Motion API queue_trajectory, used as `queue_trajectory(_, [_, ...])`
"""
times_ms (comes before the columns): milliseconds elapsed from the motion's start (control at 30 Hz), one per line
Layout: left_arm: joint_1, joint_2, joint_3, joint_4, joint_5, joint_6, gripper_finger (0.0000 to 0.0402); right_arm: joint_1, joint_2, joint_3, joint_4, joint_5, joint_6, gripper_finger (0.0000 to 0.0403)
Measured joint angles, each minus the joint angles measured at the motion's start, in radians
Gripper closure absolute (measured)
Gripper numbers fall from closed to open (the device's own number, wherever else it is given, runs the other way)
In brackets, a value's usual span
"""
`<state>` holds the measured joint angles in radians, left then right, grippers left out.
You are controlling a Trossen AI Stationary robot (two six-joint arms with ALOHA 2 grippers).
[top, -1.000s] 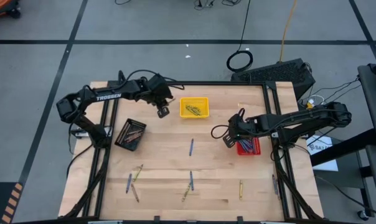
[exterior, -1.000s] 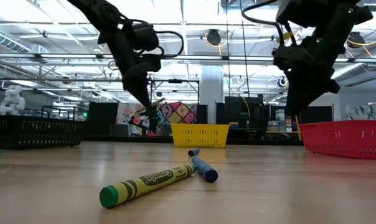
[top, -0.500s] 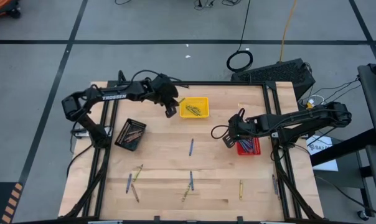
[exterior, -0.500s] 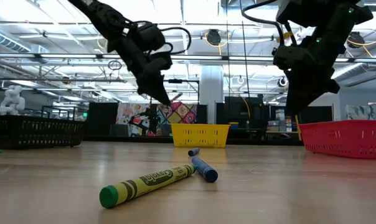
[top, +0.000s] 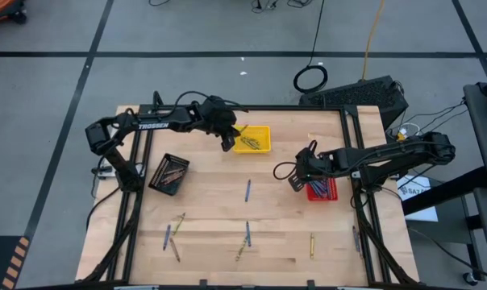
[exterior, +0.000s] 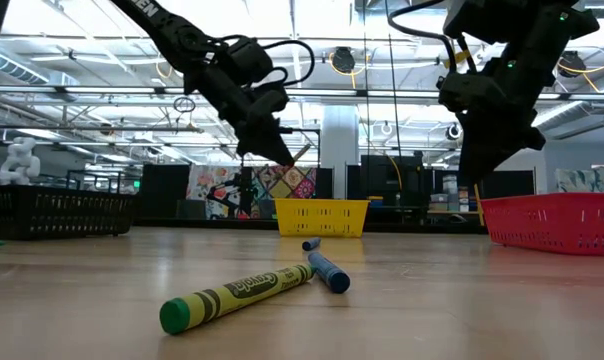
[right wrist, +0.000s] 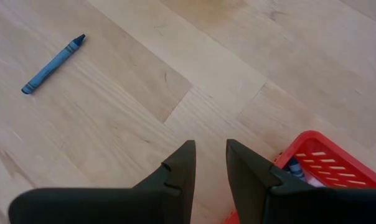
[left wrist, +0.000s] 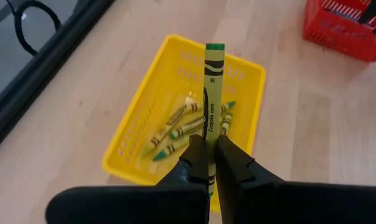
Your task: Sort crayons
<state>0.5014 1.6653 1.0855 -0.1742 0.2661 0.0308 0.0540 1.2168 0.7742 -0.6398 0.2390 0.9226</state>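
Green crayon [left wrist: 213,93] is pinched in the left gripper [left wrist: 208,163], jaws clamped on it, hanging over the yellow tray's [left wrist: 133,149] near rim. Step: drop-off. Next move needs a nudge further over the tray, then release. Right gripper [right wrist: 206,163] is part open, empty, beside the red tray [right wrist: 328,163].

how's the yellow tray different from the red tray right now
The yellow tray sits at the table's far middle; the red tray sits by the right edge. The yellow tray holds green crayons, the red tray blue ones. The left gripper, shut on a green crayon, hangs over the yellow tray; the empty, open right gripper hangs beside the red one. Both are small slotted baskets.
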Motion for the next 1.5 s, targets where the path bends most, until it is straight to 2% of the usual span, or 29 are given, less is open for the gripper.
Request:
queue_trajectory(467, [-0.006,0.101,0.002,0.081,0.028,-0.001,0.0402,0.0,0.0,0.0,0.014,0.0,0.0,0.0325])
queue_trajectory(833, [-0.008,0.2,0.135,-0.076,0.045,-0.022,0.0402,0.0,0.0,0.0,0.016,0.0,0.0,0.0325])
queue_trajectory(1167, [0.0,0.202,0.149,-0.141,0.035,-0.015,0.0362,0.0,0.0,0.0,0.015,0.0,0.0,0.0325])
queue_trajectory(1500, [0.0,0.202,0.149,-0.157,0.032,0.029,0.0357,0.0,0.0,0.0,0.015,0.0,0.0,0.0325])
